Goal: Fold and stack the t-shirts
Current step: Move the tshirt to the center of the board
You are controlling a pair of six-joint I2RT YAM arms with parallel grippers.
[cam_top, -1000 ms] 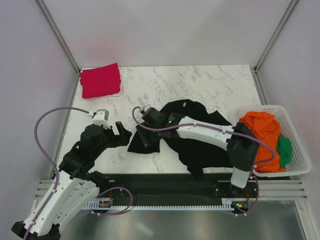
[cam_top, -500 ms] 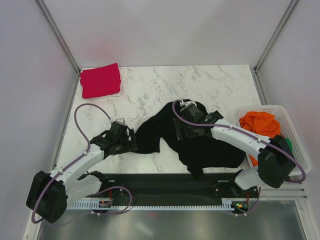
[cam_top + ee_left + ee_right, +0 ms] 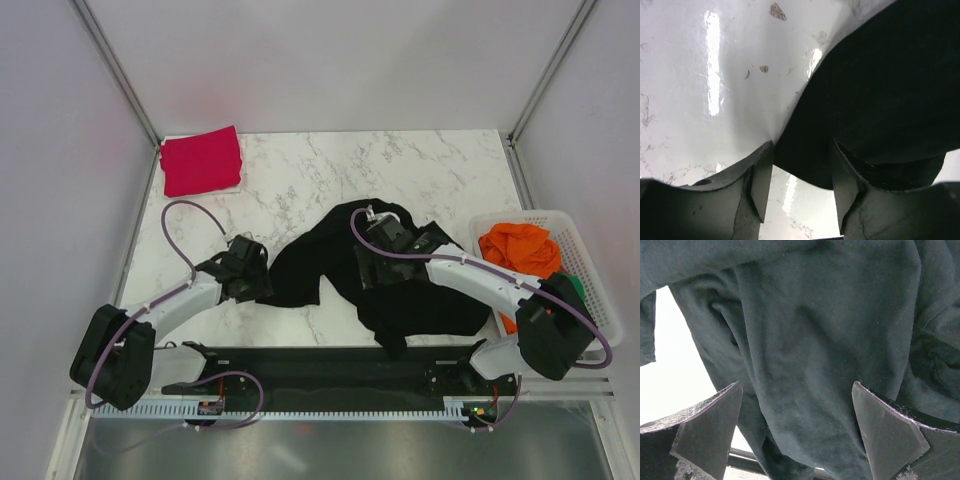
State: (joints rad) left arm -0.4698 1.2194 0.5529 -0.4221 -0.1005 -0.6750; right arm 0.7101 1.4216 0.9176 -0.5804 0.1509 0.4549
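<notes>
The black t-shirt (image 3: pixel 300 272) lies crumpled in the middle of the desk (image 3: pixel 400 170). The left claw (image 3: pixel 802 147) straddles its left edge, half-parted, not pinching the cloth. The right claw (image 3: pixel 796 387) hangs wide open over the shirt's middle, gripping nothing. A folded red t-shirt (image 3: pixel 201 160) sits in the far left corner, and an orange t-shirt (image 3: pixel 520 250) is in the white basket (image 3: pixel 590 255) on the right.

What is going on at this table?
Two arms are working on a crumpled black t-shirt on the table. The left end effector is open, straddling its left edge; the right end effector hangs open over its middle. Neither grips it yet. A folded red t-shirt lies at the far left corner; an orange t-shirt and a green t-shirt wait in the white basket.
</notes>
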